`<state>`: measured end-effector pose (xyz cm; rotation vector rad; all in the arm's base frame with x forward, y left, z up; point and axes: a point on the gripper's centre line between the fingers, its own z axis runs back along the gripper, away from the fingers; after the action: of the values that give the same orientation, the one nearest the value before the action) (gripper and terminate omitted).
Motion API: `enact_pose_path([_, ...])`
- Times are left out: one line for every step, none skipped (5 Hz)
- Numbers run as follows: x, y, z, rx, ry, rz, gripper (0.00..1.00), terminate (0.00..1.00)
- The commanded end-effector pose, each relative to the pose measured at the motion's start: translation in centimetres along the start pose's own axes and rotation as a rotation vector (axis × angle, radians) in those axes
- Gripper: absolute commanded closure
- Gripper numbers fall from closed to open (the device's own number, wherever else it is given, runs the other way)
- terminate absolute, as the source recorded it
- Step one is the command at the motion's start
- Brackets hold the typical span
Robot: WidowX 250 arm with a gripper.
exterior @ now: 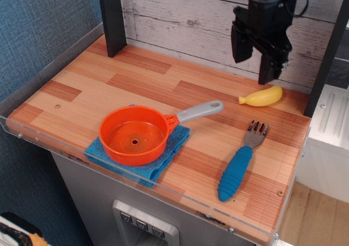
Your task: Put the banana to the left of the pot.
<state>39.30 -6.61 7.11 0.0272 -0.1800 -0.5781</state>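
The small yellow banana (263,96) lies on the wooden table at the back right, its pointed tip to the left. The orange pot (134,135) with a long grey handle (199,111) sits on a blue cloth near the front edge. My black gripper (253,61) hangs open and empty in the air just above and slightly left of the banana, its two fingers spread apart and not touching it.
A fork with a blue handle (238,169) lies at the front right. The blue cloth (143,167) is under the pot. A dark post (112,18) stands at the back left; a plank wall (191,17) runs behind. A clear rim (49,142) edges the table.
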Motion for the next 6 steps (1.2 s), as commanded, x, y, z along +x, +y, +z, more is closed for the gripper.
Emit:
enact_pose_path([2.5,-0.3,-1.0,0.031,-0.091,-0.020,0.00,0.00])
enact_pose_path([2.8,-0.7,-1.9,0.034,-0.090,-0.021,0.00,0.00])
enact_pose_path([2.9,-0.7,-2.5,0.041,-0.091,-0.025,0.00,0.00])
enact_pose_path([2.7,-0.5,-2.5,0.045,-0.085,-0.010,0.00,0.00])
enact_pose_path([2.6,-0.2,-3.0,0.027,-0.080,-0.001,0.00,0.00])
enact_pose_path([2.6,0.0,-3.4,0.023,-0.069,0.009,1.00,0.00])
